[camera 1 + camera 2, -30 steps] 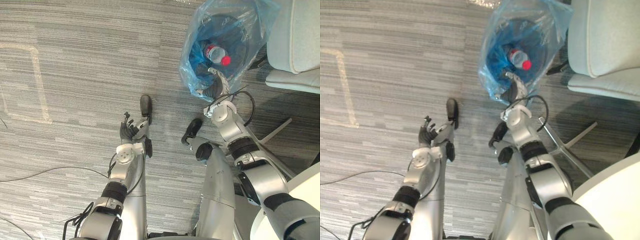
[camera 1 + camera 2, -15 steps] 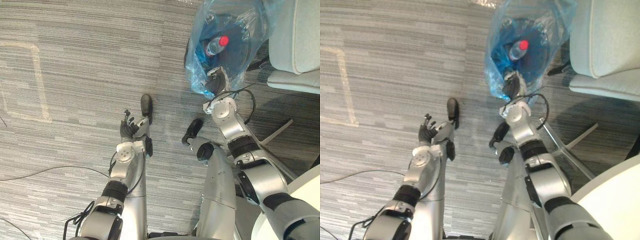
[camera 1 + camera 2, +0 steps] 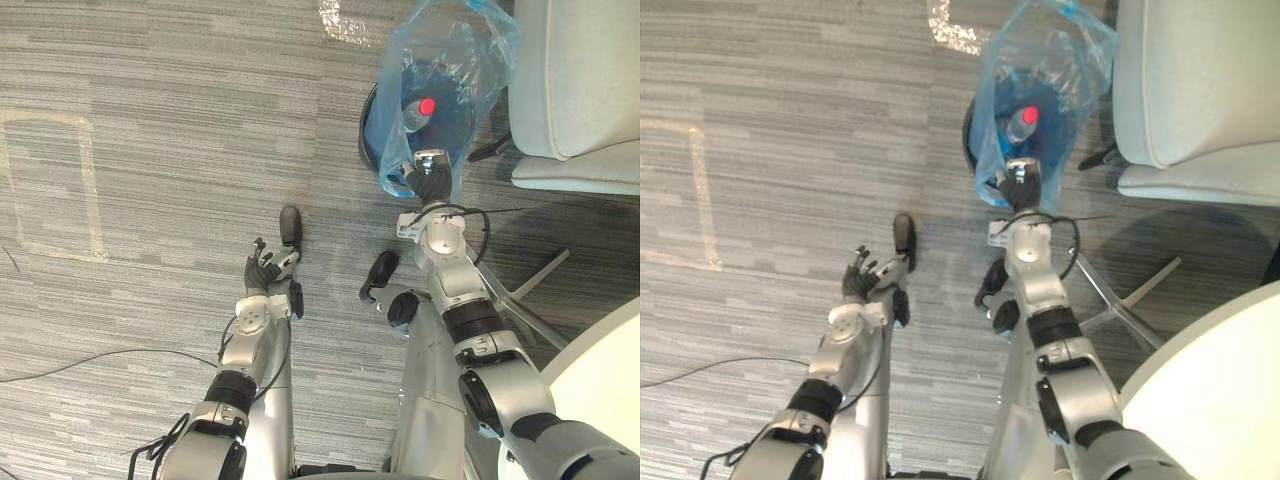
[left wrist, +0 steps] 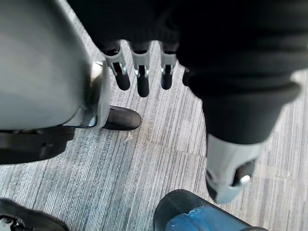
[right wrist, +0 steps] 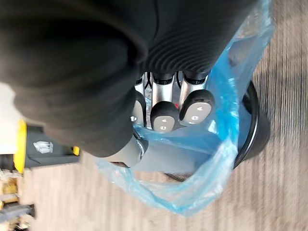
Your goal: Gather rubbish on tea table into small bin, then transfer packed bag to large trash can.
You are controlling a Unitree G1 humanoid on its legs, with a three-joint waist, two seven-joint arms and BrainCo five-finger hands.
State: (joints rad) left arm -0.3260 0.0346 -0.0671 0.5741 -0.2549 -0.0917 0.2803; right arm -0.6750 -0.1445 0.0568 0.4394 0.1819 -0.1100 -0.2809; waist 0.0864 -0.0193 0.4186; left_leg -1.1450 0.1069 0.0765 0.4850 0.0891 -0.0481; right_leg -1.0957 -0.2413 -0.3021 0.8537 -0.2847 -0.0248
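Note:
A blue plastic bag (image 3: 447,62) sits in a small black bin (image 3: 367,128) on the carpet ahead of me, on the right. Inside it lies a clear bottle with a red cap (image 3: 420,108). My right hand (image 3: 432,182) is at the bag's near edge. In the right wrist view its fingers (image 5: 166,114) and thumb are curled on a fold of the blue bag (image 5: 211,159), with the bin's rim (image 5: 257,130) past them. My left hand (image 3: 262,270) hangs over the carpet to the left, with straight fingers (image 4: 139,79) and nothing in it.
A pale grey chair (image 3: 585,90) stands right beside the bin. A white round table edge (image 3: 605,390) is at the lower right. Tape marks (image 3: 85,185) lie on the carpet at the left.
The whole picture has shifted, so the camera moved. My right hand has closed on the bag's edge; the bottle inside has rolled. The left hand is unchanged.

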